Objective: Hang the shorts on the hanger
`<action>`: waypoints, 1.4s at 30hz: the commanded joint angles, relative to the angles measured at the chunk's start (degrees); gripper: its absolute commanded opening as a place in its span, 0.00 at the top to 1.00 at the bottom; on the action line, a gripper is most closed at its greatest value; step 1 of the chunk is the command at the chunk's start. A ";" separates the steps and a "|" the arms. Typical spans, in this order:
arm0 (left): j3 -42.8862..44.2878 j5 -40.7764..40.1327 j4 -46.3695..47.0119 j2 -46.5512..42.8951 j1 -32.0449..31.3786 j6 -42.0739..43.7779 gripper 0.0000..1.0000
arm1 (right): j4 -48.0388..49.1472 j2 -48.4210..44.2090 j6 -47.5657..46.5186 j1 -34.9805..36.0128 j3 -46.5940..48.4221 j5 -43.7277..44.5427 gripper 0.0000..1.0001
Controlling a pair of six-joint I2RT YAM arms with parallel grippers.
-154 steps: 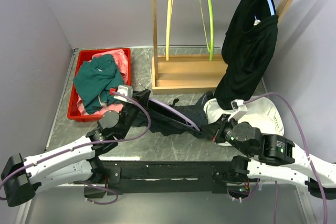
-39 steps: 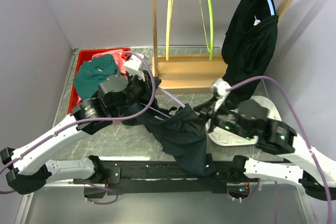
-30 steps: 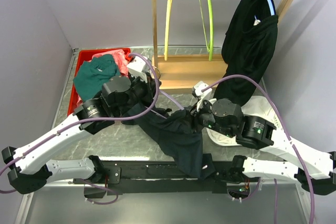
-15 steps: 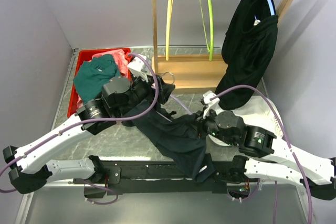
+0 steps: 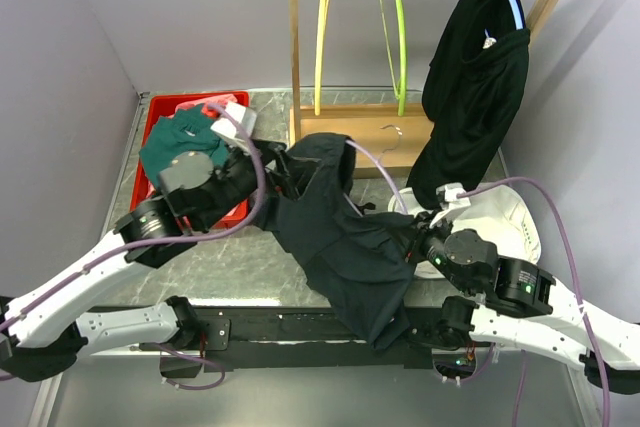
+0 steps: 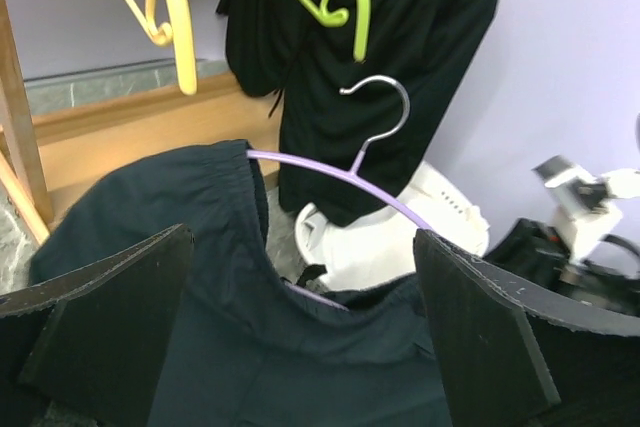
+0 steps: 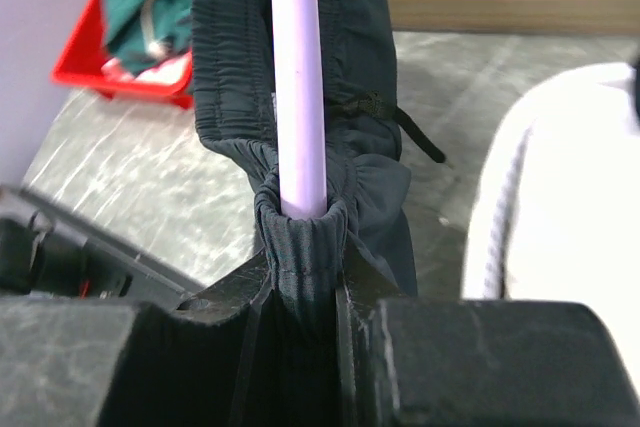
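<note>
The dark shorts hang threaded on the lilac hanger, whose metal hook points toward the wooden rack. My right gripper is shut on the bunched waistband together with the hanger's arm running through it. My left gripper stands wide open just left of the shorts' upper end. In the left wrist view its fingers flank the shorts without touching them, and the hanger crosses ahead.
A red bin at the back left holds a teal garment. The wooden rack carries a yellow hanger, a lime hanger and a long black garment. A white basket lies at the right.
My left gripper has opened, let go and risen. The shorts' upper end and the hanger hook now lie nearer the rack. My right gripper is closed slightly less far and is nearly where it was.
</note>
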 commanded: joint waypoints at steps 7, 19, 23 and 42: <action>-1.19 1.17 0.59 -3.21 -0.16 -1.50 0.03 | -0.59 6.91 6.44 -12.77 4.90 6.26 1.00; -2.42 1.08 0.42 -3.64 -0.16 -1.50 0.03 | 10.50 18.86 -2.80 -50.03 16.93 -23.09 1.00; -3.21 1.69 0.68 -3.82 -0.24 -1.50 0.03 | 11.46 22.91 -3.93 -56.83 23.34 -26.98 1.00; 2.23 3.98 -5.46 -1.36 -0.16 1.22 0.03 | 4.17 41.28 -12.64 -61.94 52.53 -24.70 1.00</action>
